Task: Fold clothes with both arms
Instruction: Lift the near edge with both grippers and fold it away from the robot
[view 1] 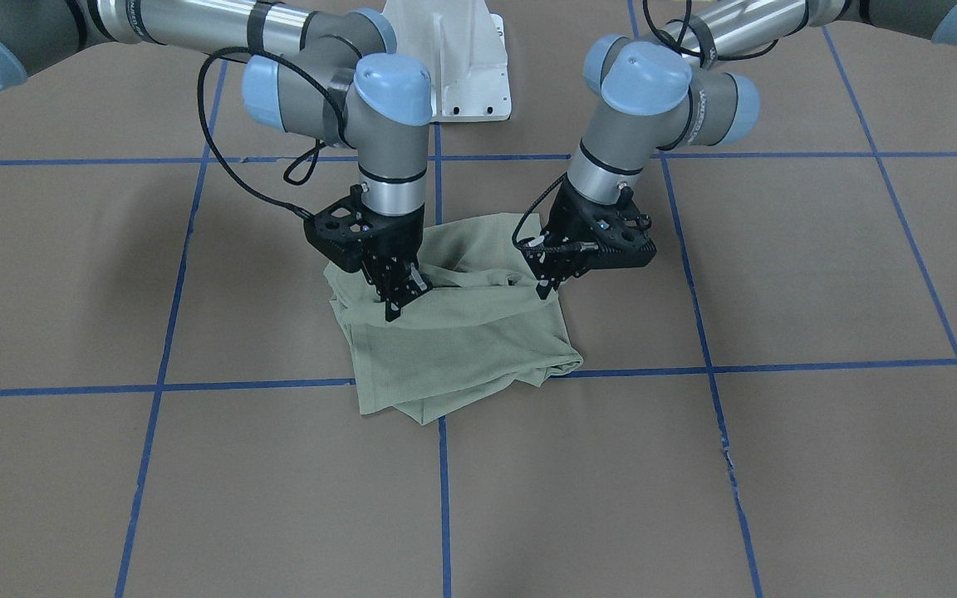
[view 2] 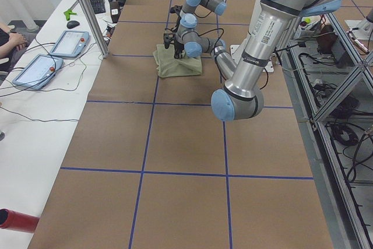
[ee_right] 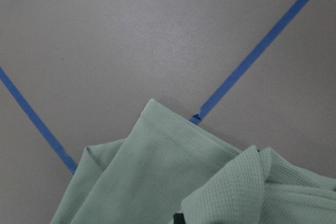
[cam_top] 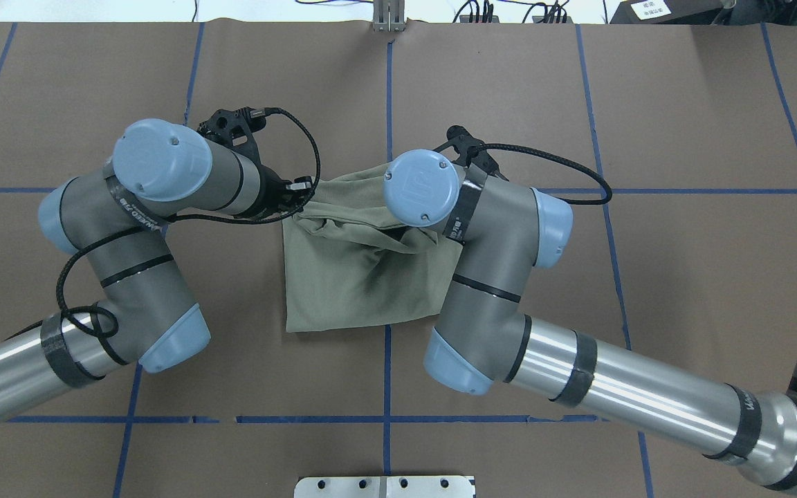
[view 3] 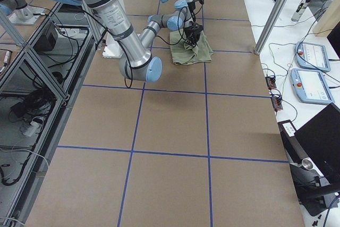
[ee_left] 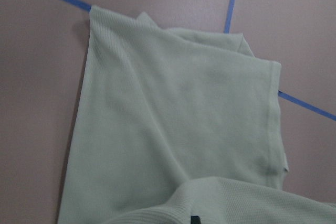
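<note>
Nearest the left wrist lens, a raised fold of the shirt (ee_left: 173,129) crosses the bottom edge of that view. The rest of the garment spreads flat beyond it over the brown table (view 1: 777,465). The right wrist view likewise shows a lifted fold low in the picture, with a hemmed corner lying on a line of blue tape (view 1: 238,386).

Front view: the shirt lies at mid-table as a rough, rumpled square, over a crossing of tape lines and between the two arms. The right gripper (view 1: 394,309), on that view's left, stands nearly upright with its tips pressed together into the cloth, pinching it. The left gripper (view 1: 542,291), on that view's right, leans inward and is likewise closed on the fabric at the shirt's opposite side. A creased ridge of cloth runs from one gripper to the other. The white pedestal (view 1: 462,66) stands behind them.

Overhead view: the left gripper shows beside its wrist and the right one is partly hidden; the shirt's bunched part lies under them and its smooth part nearer the robot.
</note>
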Motion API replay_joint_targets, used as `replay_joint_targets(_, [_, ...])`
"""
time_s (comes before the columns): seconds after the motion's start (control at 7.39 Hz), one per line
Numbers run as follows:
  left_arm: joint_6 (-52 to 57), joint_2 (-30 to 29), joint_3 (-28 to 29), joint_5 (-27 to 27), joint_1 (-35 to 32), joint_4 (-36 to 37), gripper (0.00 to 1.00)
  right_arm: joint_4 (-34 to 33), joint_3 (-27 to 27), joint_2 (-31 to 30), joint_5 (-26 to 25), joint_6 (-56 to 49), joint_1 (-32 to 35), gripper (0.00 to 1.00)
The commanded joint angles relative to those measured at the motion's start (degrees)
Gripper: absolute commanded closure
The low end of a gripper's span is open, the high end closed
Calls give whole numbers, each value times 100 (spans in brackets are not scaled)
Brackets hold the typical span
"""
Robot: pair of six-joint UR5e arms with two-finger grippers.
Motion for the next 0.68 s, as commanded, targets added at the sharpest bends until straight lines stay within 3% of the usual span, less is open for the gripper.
replay_joint_targets(0.0, [269,-187,502,9,-140,-159,100,343,-689,256,26,-169,113,100])
replay_joint_targets(0.27, [287,-346,784,9,-140,-194,100,475,-821,247,61,-309,139,100])
replay_joint_targets(0.41, [287,-347,802,9,-148,-203,80,475,-865,247,79,-528,209,64])
replay_joint_targets(0.54, [505,-347,811,35,-174,-203,1,475,-961,256,131,-869,305,1])
